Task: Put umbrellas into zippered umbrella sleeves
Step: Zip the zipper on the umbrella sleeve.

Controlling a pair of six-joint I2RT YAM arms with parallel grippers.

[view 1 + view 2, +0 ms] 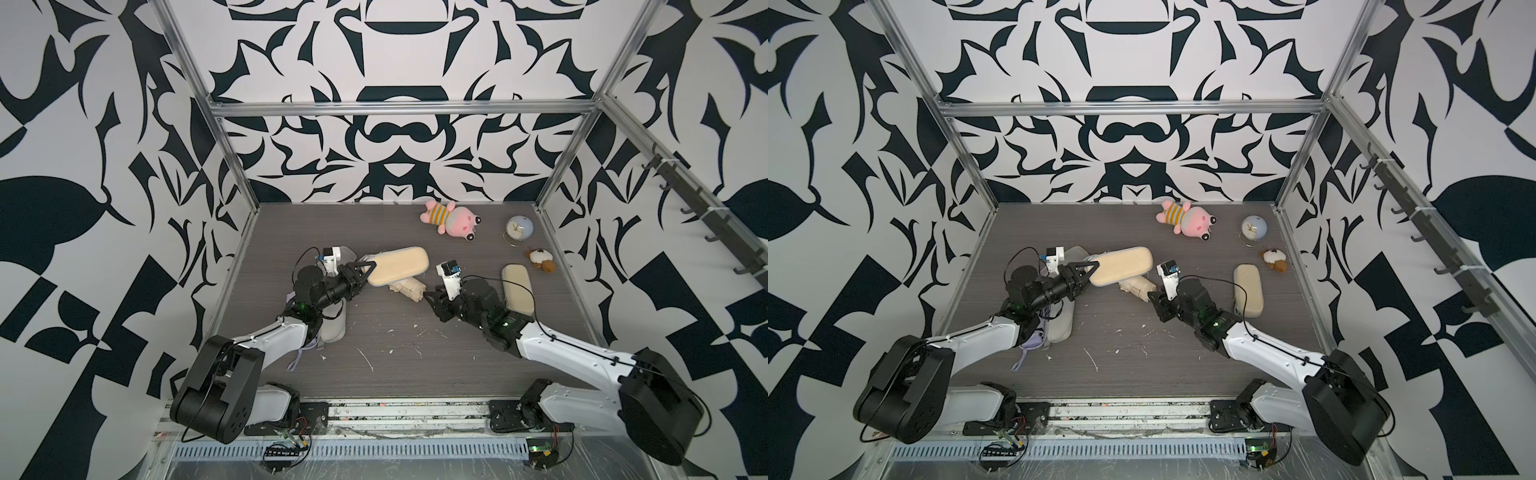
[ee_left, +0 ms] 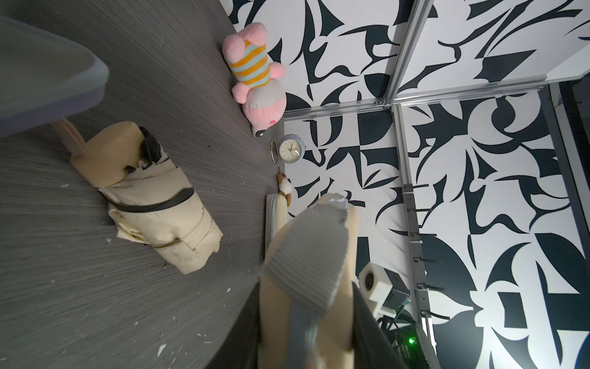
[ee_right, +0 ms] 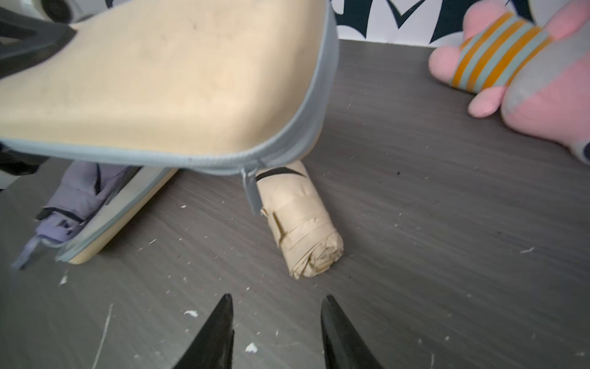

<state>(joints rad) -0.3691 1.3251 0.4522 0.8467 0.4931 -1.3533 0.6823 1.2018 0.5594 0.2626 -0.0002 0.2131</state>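
My left gripper (image 1: 365, 272) is shut on one end of a beige zippered sleeve (image 1: 397, 266), holding it raised and tilted over the table; the left wrist view shows the jaws clamped on its beige edge and ribbed grey lining (image 2: 306, 255). Partly under that sleeve (image 3: 159, 80) lies a cream folded umbrella (image 1: 409, 288) (image 3: 300, 220). My right gripper (image 3: 277, 298) is open and empty, just short of the umbrella's fabric end. A lavender umbrella (image 3: 83, 195) rests in an open sleeve (image 1: 334, 320) beneath the left arm. A shut beige sleeve (image 1: 517, 291) lies beside the right arm.
A pink plush toy (image 1: 453, 218), a small round clock (image 1: 517, 228) and a small brown plush (image 1: 540, 259) sit at the back right. Another pale sleeve (image 1: 347, 251) lies behind the left wrist. Metal frame posts border the table; white scraps dot its surface.
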